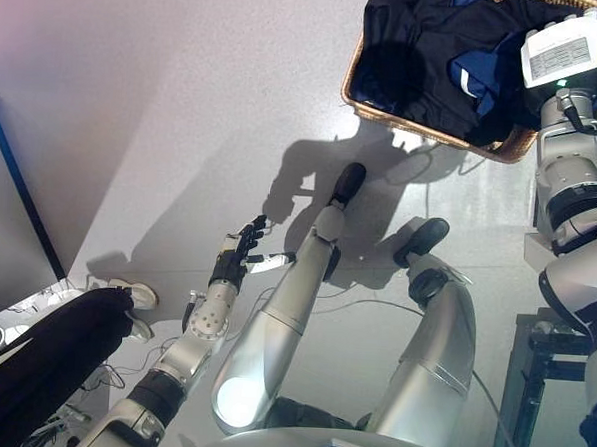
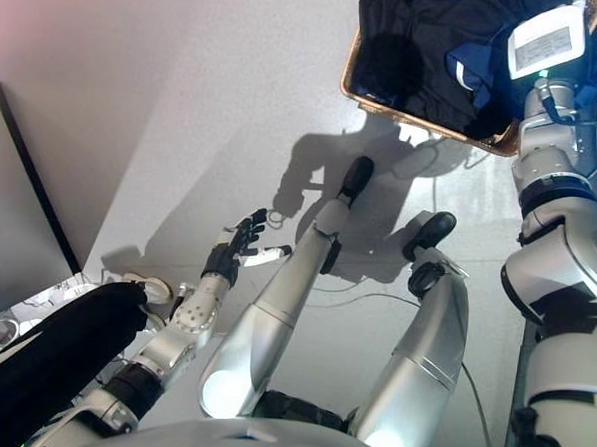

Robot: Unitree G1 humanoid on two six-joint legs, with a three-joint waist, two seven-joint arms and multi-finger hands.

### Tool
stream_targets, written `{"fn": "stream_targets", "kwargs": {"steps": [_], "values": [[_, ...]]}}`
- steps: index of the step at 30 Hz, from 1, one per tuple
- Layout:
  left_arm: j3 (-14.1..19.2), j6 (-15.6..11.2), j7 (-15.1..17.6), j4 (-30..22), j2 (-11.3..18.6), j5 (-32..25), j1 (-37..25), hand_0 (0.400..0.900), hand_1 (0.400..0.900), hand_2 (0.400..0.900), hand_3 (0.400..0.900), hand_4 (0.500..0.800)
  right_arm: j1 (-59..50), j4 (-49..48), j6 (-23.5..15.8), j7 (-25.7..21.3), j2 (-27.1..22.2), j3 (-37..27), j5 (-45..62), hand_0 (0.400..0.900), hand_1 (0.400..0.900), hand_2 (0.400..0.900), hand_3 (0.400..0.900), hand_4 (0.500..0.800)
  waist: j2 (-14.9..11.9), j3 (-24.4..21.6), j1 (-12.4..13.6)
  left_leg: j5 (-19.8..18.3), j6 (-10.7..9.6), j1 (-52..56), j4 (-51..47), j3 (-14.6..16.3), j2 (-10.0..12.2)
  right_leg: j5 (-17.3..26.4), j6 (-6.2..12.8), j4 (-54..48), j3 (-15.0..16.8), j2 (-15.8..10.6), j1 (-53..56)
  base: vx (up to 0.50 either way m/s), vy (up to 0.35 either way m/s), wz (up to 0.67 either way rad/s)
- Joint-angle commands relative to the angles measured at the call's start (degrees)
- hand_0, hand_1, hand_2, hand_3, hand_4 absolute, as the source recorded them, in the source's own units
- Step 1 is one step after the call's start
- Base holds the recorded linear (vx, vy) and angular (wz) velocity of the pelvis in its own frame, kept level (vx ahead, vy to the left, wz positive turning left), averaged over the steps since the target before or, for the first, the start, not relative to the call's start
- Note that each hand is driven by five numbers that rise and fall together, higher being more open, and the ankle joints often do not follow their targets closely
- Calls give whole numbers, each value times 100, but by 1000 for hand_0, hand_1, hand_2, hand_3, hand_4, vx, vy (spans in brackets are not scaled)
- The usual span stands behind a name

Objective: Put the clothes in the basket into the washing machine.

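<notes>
Sitting full of dark clothes (image 1: 428, 50), the basket (image 1: 428, 133) looks unemptied; right hand's fingers are hidden inside, spread open; left hand (image 1: 239, 256) hangs released.

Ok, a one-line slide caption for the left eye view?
Right arm reaches into the wicker basket of dark clothes; left hand hangs open over the floor.

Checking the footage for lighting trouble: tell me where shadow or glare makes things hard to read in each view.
Left eye view: the dark clothes in the wicker basket merge into one mass, folds barely readable; the pale floor reads clearly. Right eye view: the left hand, fingers relaxed, stands out against the floor; the right hand is hidden among the clothes.
</notes>
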Motion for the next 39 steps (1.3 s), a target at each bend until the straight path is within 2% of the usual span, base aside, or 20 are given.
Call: {"fn": "stream_targets", "kwargs": {"steps": [1,9,17,29,36,37,38,39], "values": [[-59,-262,164,-343,153,-126,389,900,900,900,900,800,-594,80,328,-97,-866,435,119,900,900,900,900,800,390,-121,-53,-1153,97,-91,698,100,-89,340,363,-208,250,-3,7,-12,3,-5],[-23,-268,252,-474,132,-137,345,900,900,900,900,800,-479,147,354,-35,-799,294,338,900,900,900,900,800,337,-121,-104,-1139,98,-229,691,112,-60,376,361,-227,240,9,-137,-5,1,-4],[-1,-259,377,-509,139,-109,242,900,900,900,900,800,-304,205,468,-194,-614,-14,649,900,900,900,900,800,218,-121,-228,-1105,83,-234,549,170,53,503,397,-491,188,94,-132,-4,5,-9],[92,-250,466,-652,151,-90,164,900,900,900,900,800,-131,222,394,-36,-377,-175,870,900,900,900,900,800,40,-121,-382,-1094,62,-231,433,254,168,645,433,-771,201,228,-129,-5,8,-9],[107,-255,468,-761,197,-71,141,900,900,900,900,800,-146,351,362,142,-247,-156,898,900,900,900,900,800,77,-121,-357,-1080,58,-284,404,255,166,658,438,-802,198,215,-171,-1,0,-1],[109,-260,468,-788,200,-76,159,900,900,900,900,800,-144,402,372,161,-231,-166,905,624,624,624,624,634,88,-121,-348,-1071,58,-296,394,253,167,662,441,-808,189,216,-185,0,0,0],[114,-264,467,-811,211,-75,160,900,900,900,900,800,-170,438,383,158,-223,-160,905,624,624,624,624,634,104,-121,-339,-1064,57,-305,387,254,166,666,440,-810,192,218,-200,0,0,0],[119,-271,471,-836,219,-66,181,900,900,900,900,800,-201,437,398,110,-244,-156,916,400,400,400,400,500,121,-121,-332,-1052,53,-312,366,261,168,672,442,-810,185,220,-215,0,0,0]]}}
